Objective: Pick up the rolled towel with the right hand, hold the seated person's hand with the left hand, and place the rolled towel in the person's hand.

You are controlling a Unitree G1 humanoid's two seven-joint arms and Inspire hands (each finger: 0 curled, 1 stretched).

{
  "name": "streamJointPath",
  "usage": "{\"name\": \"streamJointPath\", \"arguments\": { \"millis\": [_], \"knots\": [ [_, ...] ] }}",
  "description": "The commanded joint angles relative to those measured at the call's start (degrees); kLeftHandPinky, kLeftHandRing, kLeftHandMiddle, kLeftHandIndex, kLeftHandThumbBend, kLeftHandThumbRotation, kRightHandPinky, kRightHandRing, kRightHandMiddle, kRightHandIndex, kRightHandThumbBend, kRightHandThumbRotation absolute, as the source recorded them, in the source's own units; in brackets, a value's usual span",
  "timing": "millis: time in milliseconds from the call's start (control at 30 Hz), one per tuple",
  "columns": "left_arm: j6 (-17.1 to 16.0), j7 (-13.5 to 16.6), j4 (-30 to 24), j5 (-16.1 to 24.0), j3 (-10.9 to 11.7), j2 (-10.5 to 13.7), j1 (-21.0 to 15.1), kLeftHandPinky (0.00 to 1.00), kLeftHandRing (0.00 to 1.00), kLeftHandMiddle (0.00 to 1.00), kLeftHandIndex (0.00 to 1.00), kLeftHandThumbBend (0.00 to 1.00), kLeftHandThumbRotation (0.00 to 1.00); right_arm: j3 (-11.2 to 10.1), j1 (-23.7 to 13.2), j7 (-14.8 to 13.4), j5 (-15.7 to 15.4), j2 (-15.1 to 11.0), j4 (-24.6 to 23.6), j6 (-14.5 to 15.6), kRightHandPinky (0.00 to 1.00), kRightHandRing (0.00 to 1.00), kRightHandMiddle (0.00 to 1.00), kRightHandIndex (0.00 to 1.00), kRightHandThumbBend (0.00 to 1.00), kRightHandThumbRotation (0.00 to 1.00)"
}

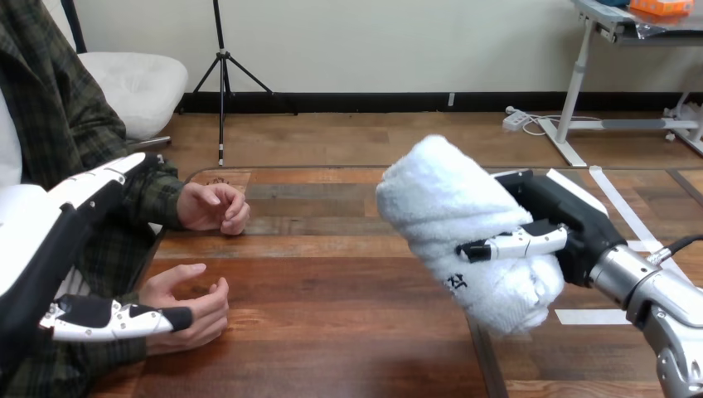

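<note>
At eight o'clock the robot's left hand (62, 228) hung open above the table, not touching the person's upturned hand (189, 305). It did not clasp the wrist. At three o'clock the right hand (564, 220) was clamped round the white rolled terry towel (452, 224), raised above the brown wooden table (332, 332), well apart from that palm.

No legible text in my feed.
I see just one small dark mark (458, 283) printed on the rolled towel (452, 207), low on its near side; I cannot read it.
</note>
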Motion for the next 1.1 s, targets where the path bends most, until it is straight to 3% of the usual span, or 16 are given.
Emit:
{"name": "streamJointPath", "arguments": {
  "millis": [0, 233, 433, 667, 933, 1067],
  "knots": [
    [1.4, -0.2, 2.1, 1.0, -0.6, 3.4, -3.5, 0.69, 0.82, 0.85, 0.85, 1.00, 0.26, -2.6, -1.3, 0.9, 2.7, -1.0, -5.1, 0.0, 0.10, 0.15, 0.22, 0.28, 0.80, 0.00],
    [2.6, -0.3, 5.8, 2.0, -1.6, 5.5, -4.4, 0.66, 0.80, 0.84, 0.84, 1.00, 0.23, -3.3, 0.5, 1.2, 4.1, -1.9, -9.6, 3.0, 0.10, 0.15, 0.22, 0.27, 0.81, 0.00],
    [2.2, 0.3, 11.4, 3.5, -3.2, 7.8, -5.9, 0.65, 0.78, 0.83, 0.83, 1.00, 0.21, -4.5, 3.3, 0.3, 6.5, -3.0, -17.8, 9.3, 0.11, 0.16, 0.23, 0.27, 0.81, 0.00],
    [1.5, 0.7, 16.2, 4.4, -4.9, 9.4, -7.2, 0.64, 0.76, 0.82, 0.82, 1.00, 0.17, -6.1, 5.2, -0.3, 8.5, -3.6, -24.2, 14.9, 0.12, 0.17, 0.24, 0.27, 0.81, 0.00],
    [0.1, 1.1, 22.9, 5.5, -7.6, 11.5, -9.2, 0.67, 0.76, 0.82, 0.82, 1.00, 0.17, -7.7, 6.3, 0.9, 10.3, -4.5, -28.2, 16.9, 0.13, 0.18, 0.25, 0.27, 0.81, 0.00],
    [-2.6, 3.8, 28.5, 7.2, -9.6, 12.4, -11.0, 0.68, 0.76, 0.81, 0.82, 1.00, 0.17, -8.5, 6.7, 1.6, 10.7, -4.9, -29.4, 15.7, 0.13, 0.17, 0.25, 0.27, 0.80, 0.00]
  ]
}}
